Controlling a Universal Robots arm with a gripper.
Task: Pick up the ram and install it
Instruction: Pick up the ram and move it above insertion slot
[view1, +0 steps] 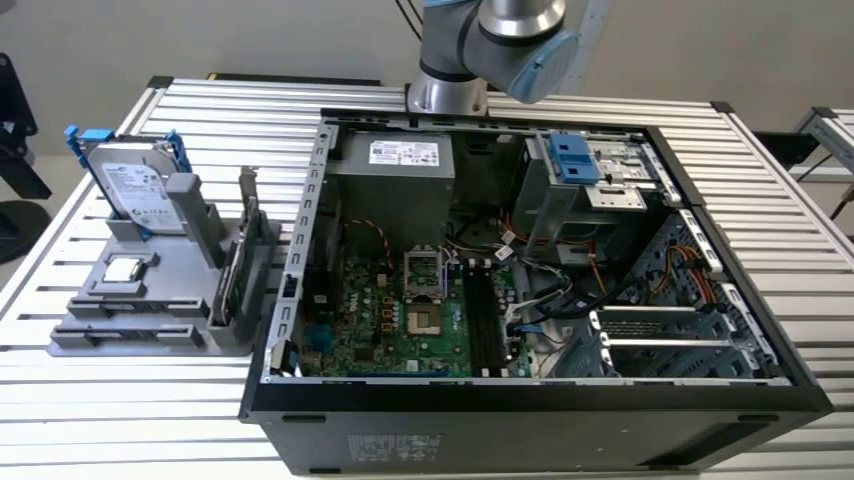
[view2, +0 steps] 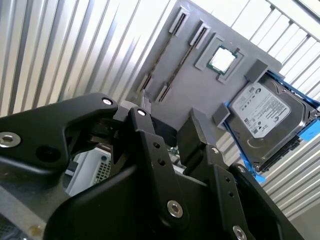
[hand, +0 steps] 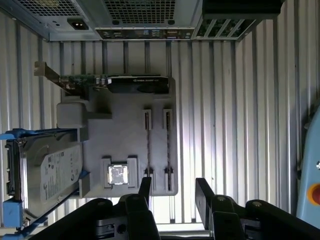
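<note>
Grey tray (hand: 125, 135) ahead of my tool (hand: 174, 192), which gapes wide and empty; the ram (hand: 148, 147) stands edge-on in it, beyond its tips. Descending off-centre, I risk clipping the neighbouring stick (hand: 167, 147).

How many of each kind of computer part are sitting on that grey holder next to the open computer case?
Ram sticks: 2
Hard drive: 1
Processor chip: 1
Expansion card: 1
Total: 5
</note>
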